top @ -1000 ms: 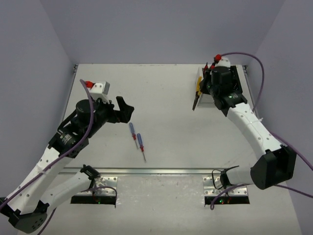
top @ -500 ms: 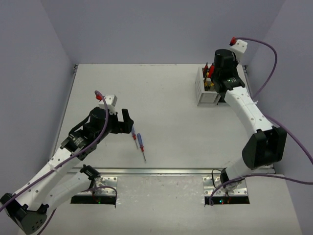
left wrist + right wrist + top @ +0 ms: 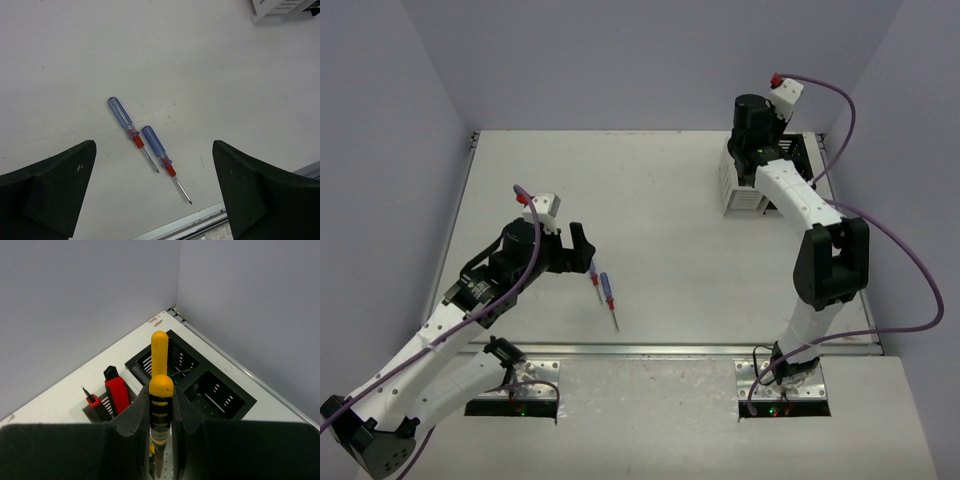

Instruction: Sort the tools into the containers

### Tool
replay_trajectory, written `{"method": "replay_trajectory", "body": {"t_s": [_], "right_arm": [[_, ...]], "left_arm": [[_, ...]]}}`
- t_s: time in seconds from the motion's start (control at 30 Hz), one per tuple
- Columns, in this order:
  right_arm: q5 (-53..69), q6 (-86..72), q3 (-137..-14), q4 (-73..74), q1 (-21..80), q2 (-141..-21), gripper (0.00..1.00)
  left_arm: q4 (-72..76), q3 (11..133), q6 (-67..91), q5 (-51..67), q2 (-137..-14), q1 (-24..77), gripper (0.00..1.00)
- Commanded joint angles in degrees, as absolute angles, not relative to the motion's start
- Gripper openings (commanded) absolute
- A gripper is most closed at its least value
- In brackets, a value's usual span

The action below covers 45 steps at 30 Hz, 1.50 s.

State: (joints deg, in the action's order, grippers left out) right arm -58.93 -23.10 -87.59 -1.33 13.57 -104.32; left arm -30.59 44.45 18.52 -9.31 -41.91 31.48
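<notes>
Two thin blue-and-red-handled screwdrivers (image 3: pixel 125 122) (image 3: pixel 156 146) lie side by side on the table, also seen in the top view (image 3: pixel 590 265) (image 3: pixel 608 292). My left gripper (image 3: pixel 155 192) (image 3: pixel 578 250) is open and empty, hovering over them with one finger on each side. My right gripper (image 3: pixel 161 407) (image 3: pixel 750 150) is shut on yellow-handled pliers (image 3: pixel 160 385), held upright over the white bin (image 3: pixel 738 197). Two red utility knives (image 3: pixel 117 394) (image 3: pixel 93 401) stand in that bin. The black bin (image 3: pixel 216 390) (image 3: pixel 807 155) sits just beyond it.
The bins stand at the table's far right corner against the grey walls. A metal rail (image 3: pixel 660 350) runs along the table's near edge, close to the screwdriver tips. The white bin's corner shows in the left wrist view (image 3: pixel 280 7).
My right gripper has lifted and swung right, then partly back left, with the pliers, now standing over the white bin. My left gripper dropped toward the screwdrivers and has since held still.
</notes>
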Motion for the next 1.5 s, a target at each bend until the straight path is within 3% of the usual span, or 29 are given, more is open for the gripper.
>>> {"method": "replay_trajectory", "body": {"t_s": [0.0,0.4,0.8,0.9,0.97,1.0,1.07,1.1,1.33,1.47], "right_arm": [[-65.25,-16.67,-88.2,-15.1,14.5,-105.44,0.0],[-73.09,-18.3,-81.19,-20.95,17.91,-108.28,0.0],[-80.42,-28.06,-83.24,-11.02,20.46,-111.42,0.02],[-79.96,-38.38,-84.9,2.3,21.09,-111.36,0.21],[-79.55,-48.37,-86.65,14.08,21.09,-111.36,0.66],[-79.13,-48.76,-86.83,14.57,21.09,-111.36,0.68],[-77.52,-52.36,-88.63,19.14,21.09,-111.36,0.92],[-76.68,-53.16,-89.44,20.36,21.09,-111.32,0.99],[-65.47,-42.38,-94.68,20.44,22.2,-105.79,0.99],[-51.52,-31.31,-95.53,20.72,22.41,-100.1,0.99]], "left_arm": [[-27.42,44.21,18.72,-8.26,-40.61,31.64,1.0],[-27.32,43.95,18.9,-8.19,-40.03,31.71,1.0],[-27.25,43.86,18.9,-8.24,-40.01,31.73,1.0],[-27.25,43.94,18.81,-7.66,-40.68,31.73,1.0],[-27.25,43.95,18.72,-7.47,-41.04,31.64,1.0],[-27.25,43.95,18.72,-7.52,-41.03,31.65,1.0],[-27.32,44.02,18.72,-8.1,-40.9,31.71,1.0],[-27.33,43.99,18.76,-8.34,-40.87,31.73,1.0],[-30.61,46.33,21.4,-16.27,-47.31,31.64,1.0],[-37.17,49.74,33.55,-21.44,-53.12,31.46,1.0]]}}
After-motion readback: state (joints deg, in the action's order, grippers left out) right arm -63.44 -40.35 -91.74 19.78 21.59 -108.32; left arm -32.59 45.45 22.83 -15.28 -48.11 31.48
